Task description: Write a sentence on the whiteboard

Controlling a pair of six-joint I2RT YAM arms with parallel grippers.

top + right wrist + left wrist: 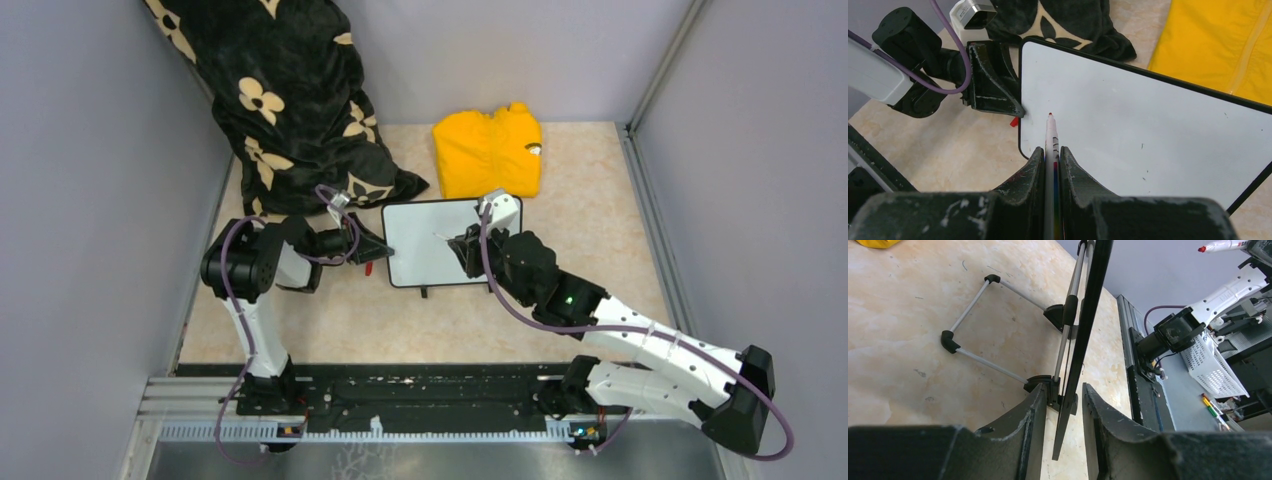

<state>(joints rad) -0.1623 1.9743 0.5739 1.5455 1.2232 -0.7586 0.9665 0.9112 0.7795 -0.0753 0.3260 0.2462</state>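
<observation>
The whiteboard [425, 250] stands tilted on its wire stand [973, 320] at the table's middle. Its white face [1148, 130] is blank; no red sentence shows. My left gripper [1064, 387] is at the board's left edge [1083, 340], closing on the rim near the stand bracket. It also shows in the top view [372, 245]. My right gripper [1050, 149] is shut on a white marker [1051, 137] whose bare red tip points at the board's left part. I cannot tell whether the tip touches. The right gripper hangs over the board's right half [462, 245].
A yellow garment [488, 150] lies behind the board. A black flowered cloth [290, 100] is heaped at the back left. A small red cap [1014, 121] lies by the board's left edge. Grey walls stand on both sides. A white basket [1215, 365] sits beyond the near rail.
</observation>
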